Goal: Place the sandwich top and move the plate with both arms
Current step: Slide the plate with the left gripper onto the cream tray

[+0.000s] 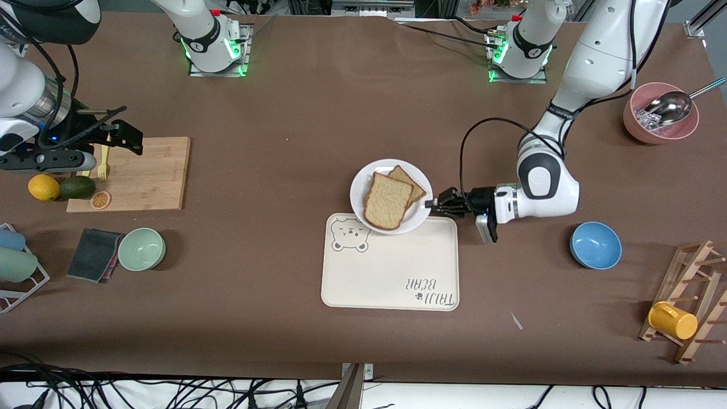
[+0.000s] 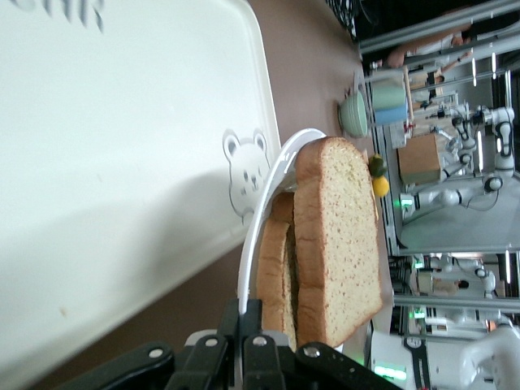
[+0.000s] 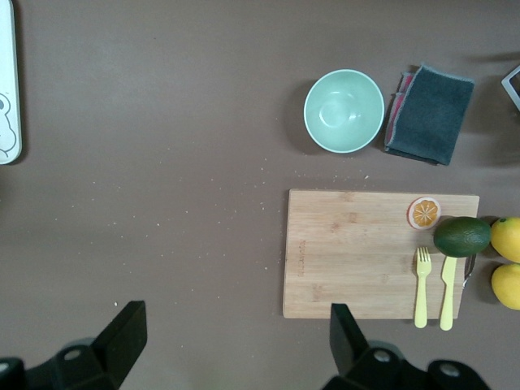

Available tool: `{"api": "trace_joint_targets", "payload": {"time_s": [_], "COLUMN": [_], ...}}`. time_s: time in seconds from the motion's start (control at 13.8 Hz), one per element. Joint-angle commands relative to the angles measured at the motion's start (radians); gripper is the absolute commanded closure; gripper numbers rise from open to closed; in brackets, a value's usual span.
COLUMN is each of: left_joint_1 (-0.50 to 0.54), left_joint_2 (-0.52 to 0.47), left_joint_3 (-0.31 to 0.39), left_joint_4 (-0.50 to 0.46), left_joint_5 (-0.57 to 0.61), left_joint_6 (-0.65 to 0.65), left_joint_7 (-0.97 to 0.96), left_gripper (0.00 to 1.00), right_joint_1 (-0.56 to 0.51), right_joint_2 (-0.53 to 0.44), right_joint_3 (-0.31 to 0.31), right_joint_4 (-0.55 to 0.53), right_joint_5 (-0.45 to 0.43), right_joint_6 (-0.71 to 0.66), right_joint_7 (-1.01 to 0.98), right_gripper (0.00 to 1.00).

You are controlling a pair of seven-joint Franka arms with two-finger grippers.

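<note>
We see the left gripper [image 1: 436, 205] pinched tight on the rim of the plate [image 1: 362, 186], tilted over the tray [image 1: 392, 278], sandwich top [image 1: 387, 201] on it. The right gripper [image 1: 122, 133] waits wide open, empty, above the cutting board [image 1: 147, 176].

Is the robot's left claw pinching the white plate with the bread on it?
Touching. In the left wrist view the left gripper is shut on the rim of the plate, under the sandwich top.

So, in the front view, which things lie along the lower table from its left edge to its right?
Dark grey cloth → pale green bowl → cream rectangular bear tray → round blue bowl → yellow cup.
</note>
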State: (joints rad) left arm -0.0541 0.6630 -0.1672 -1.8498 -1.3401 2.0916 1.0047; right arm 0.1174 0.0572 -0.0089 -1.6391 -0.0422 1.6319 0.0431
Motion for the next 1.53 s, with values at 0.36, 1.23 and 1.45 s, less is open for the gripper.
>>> {"api": "trace_joint_targets", "payload": {"time_s": [0.36,1.23,1.45], "left_joint_1": [-0.016,-0.044,-0.046], "left_joint_2": [0.325,0.375,0.375], "left_joint_3": [0.063,0.067,0.069], "left_joint_4": [0.538,0.534,0.534], "left_joint_5": [-0.021,0.050,0.048], "left_joint_6": [-0.018,-0.016,-0.016], "left_joint_7": [-0.293,-0.212,-0.225], "left_gripper": [1.00,1.00,0.82], "right_joint_1": [0.002,0.002,0.002], "right_joint_2": [-0.013,-0.011,-0.011], "right_joint_3": [0.010,0.010,0.010], "right_joint_4": [-0.013,-0.013,-0.013], "right_joint_5": [-0.015,-0.015,-0.015], "right_joint_6": [0.008,0.009,0.009], "right_joint_7": [0.024,0.024,0.024], "right_gripper": [0.00,0.00,0.00]}}
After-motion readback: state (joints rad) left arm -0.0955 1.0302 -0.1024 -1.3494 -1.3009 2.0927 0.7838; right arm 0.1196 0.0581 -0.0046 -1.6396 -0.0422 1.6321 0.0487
